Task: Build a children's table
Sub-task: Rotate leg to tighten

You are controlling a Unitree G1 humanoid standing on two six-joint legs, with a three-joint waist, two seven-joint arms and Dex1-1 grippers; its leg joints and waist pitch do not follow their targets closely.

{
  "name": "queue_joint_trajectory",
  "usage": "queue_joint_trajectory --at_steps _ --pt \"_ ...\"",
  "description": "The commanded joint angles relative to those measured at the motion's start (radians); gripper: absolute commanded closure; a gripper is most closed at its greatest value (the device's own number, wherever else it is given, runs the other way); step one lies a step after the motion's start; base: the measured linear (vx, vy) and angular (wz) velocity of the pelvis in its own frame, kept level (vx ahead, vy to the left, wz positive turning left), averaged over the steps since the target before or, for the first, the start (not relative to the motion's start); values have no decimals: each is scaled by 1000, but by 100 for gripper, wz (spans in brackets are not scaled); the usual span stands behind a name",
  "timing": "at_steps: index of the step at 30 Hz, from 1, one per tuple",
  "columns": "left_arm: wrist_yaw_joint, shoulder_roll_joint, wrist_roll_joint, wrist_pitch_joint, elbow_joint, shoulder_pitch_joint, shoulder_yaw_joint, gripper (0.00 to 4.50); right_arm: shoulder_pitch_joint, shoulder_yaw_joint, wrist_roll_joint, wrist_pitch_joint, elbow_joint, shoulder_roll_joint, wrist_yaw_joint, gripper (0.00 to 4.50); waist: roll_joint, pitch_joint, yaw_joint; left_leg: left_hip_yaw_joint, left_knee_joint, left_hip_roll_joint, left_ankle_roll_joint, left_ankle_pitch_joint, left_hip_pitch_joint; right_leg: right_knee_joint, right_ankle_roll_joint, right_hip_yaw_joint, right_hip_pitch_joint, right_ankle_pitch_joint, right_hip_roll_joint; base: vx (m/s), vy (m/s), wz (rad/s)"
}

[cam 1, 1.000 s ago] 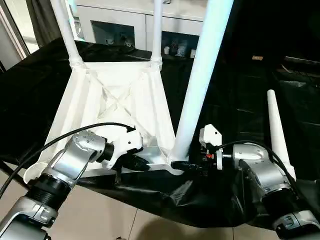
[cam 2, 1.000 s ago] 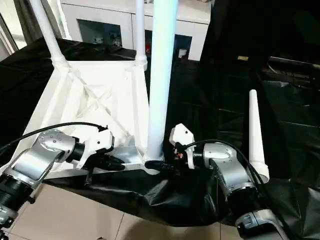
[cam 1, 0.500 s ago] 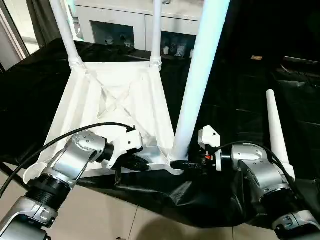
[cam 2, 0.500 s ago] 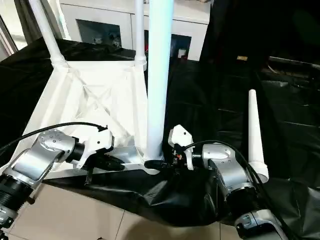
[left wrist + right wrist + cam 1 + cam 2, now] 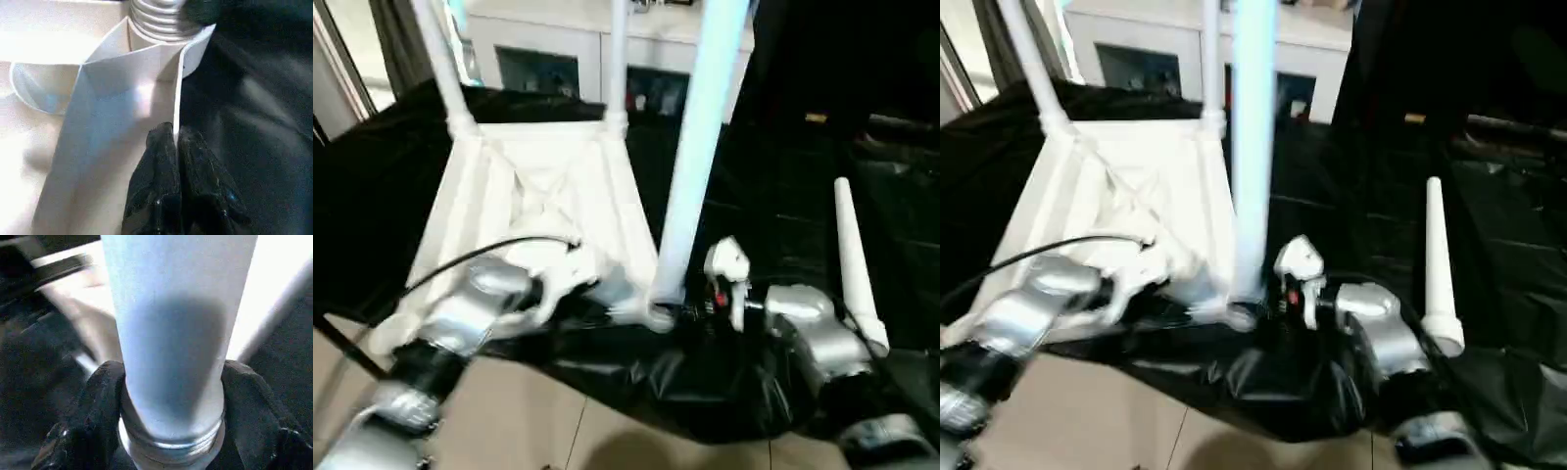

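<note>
The children's table top (image 5: pixel 538 186) lies upside down on the black-draped work table, ribbed side up. Two white legs (image 5: pixel 438 59) (image 5: pixel 618 59) stand in its far corners. A third leg (image 5: pixel 695 147) stands upright at the near right corner socket. My right gripper (image 5: pixel 171 377) is shut on that leg's base, one black finger (image 5: pixel 98 396) on each side just above the threaded collar (image 5: pixel 171 450). In the left wrist view, my left gripper (image 5: pixel 175 134) is shut on the thin near rim of the top (image 5: pixel 122 98), beside the same corner socket. A fourth leg (image 5: pixel 854 264) lies loose on the cloth at the right.
The black cloth (image 5: pixel 783 196) hangs over the work table's near edge, with tiled floor (image 5: pixel 529 421) below. A white cabinet (image 5: pixel 558 49) stands behind the table. A black cable (image 5: pixel 480 259) arcs over my left forearm.
The right gripper's fingers have drawn in around the leg's base, and the leg now stands a little more upright. The head views have shifted slightly. The left gripper keeps its hold on the rim.
</note>
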Motion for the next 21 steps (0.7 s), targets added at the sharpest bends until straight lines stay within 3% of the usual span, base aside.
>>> queue_joint_trajectory --at_steps 1,2,7,11,15,18,20,21 --pt "126 -42 20 47 80 -2 7 450 -2 24 -21 29 38 40 -70 186 4 -37 -4 -29 -86 62 -19 -283 9 -100 -191 55 25 -336 -89 0 0 0" --pt "189 -79 19 67 115 -21 26 450 -9 18 -35 40 58 74 -154 186 9 -36 -4 -29 -86 63 -22 -286 12 -103 -183 57 20 -343 -89 0 0 0" --pt "364 -201 46 67 268 -100 46 450 -69 -53 -64 93 174 225 -512 186 8 -37 -14 -29 -89 57 -33 -284 11 -107 -167 59 11 -349 -85 0 0 0" --pt "432 -247 59 46 358 -146 49 450 -115 -89 -50 95 242 287 -640 187 11 -39 -18 -31 -90 58 -28 -294 11 -109 -161 59 9 -330 -85 0 0 0" --pt "449 -258 69 27 404 -168 46 450 -132 -66 -94 68 263 307 -659 187 10 -43 -18 -29 -92 57 -11 -273 6 -105 -168 57 15 -255 -84 0 0 0" --pt "433 -252 78 12 414 -172 37 450 -126 -75 -80 36 249 315 -607 187 11 -43 -16 -27 -92 58 5 -267 5 -108 -168 57 16 -251 -86 0 0 0" --pt "405 -242 83 -2 406 -168 28 450 -118 -81 -66 24 226 305 -577 132 10 -42 -16 -28 -95 60 8 -277 5 -111 -162 56 16 -279 -87 0 0 0" --pt "405 -242 83 -2 406 -168 28 450 -118 -81 -66 24 226 305 -577 132 10 -43 -16 -28 -95 60 8 -280 5 -111 -160 57 15 -287 -87 0 0 0"
